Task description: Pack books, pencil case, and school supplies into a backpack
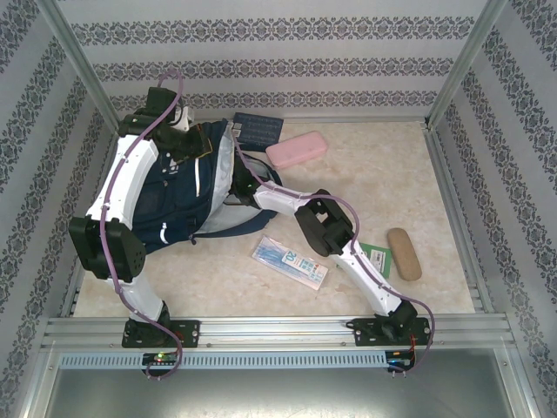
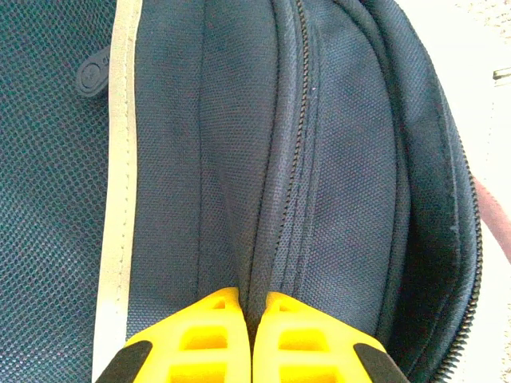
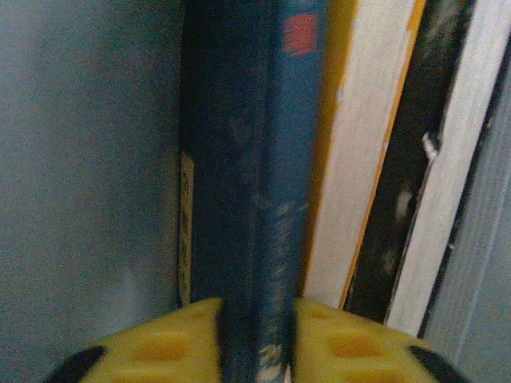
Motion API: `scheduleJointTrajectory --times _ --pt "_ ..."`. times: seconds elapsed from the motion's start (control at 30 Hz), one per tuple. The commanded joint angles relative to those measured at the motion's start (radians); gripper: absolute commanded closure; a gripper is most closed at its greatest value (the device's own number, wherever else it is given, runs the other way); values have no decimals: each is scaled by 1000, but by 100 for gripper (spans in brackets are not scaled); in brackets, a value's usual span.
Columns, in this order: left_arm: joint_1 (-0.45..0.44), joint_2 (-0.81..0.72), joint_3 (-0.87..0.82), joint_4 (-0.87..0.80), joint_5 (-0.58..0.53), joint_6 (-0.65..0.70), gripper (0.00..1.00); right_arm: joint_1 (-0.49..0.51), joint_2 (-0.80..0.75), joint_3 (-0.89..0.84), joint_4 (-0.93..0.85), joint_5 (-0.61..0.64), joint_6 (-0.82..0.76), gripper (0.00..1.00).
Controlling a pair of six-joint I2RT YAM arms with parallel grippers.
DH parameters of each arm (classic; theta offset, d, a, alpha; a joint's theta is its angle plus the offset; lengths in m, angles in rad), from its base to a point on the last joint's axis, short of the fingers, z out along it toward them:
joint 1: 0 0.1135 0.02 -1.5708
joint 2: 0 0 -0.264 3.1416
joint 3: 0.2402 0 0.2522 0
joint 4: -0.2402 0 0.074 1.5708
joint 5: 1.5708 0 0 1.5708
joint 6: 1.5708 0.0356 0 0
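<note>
**Both jaws at work on the backpack**

The navy backpack [image 1: 174, 209] lies on the left of the desk [image 1: 374, 192]. The left jaws are closed on a fold of its fabric beside a zip, the yellow fingers [image 2: 211, 335] pinching the cloth at the pack's far end. The right arm reaches into the opening. Its jaws are opening around the dark blue book [image 3: 247, 199], seen edge-on beside the yellow-orange book [image 3: 359, 159] and the black book [image 3: 399, 223]. The pink pencil case [image 1: 296, 150] lies behind the pack, near a second dark blue book [image 1: 257, 131]. The school supplies packet [image 1: 290, 261] lies in front. The small green book [image 1: 376, 259] and a tan oblong case [image 1: 404, 253] are further right.
</note>
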Motion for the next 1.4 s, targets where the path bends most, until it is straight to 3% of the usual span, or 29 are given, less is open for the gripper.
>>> scheduleJointTrajectory --times 0.0,0.33,0.63,0.73,0.87,0.93,1.0,1.37 --pt "13 -75 -5 41 -20 32 100 -12 -105 -111 -39 -20 -57 65" --pt "16 -126 -153 -1 -219 121 100 -106 -505 -558 -62 15 -265 53" --pt "16 -137 -255 1 -240 148 98 -246 -816 -874 -164 131 -433 46" --pt "16 -124 -252 27 -168 135 73 -296 -866 -917 -208 180 -482 40" --pt "5 -85 -223 75 -107 102 58 -352 -898 -949 -224 202 -495 29" --pt "-4 -53 -199 102 -89 84 52 -373 -908 -953 -230 206 -499 17" --pt "-13 -12 -168 132 -74 67 51 -385 -915 -947 -245 212 -506 2" --pt "-118 385 210 237 -95 -6 52 -447 -986 -929 -325 243 -524 2"
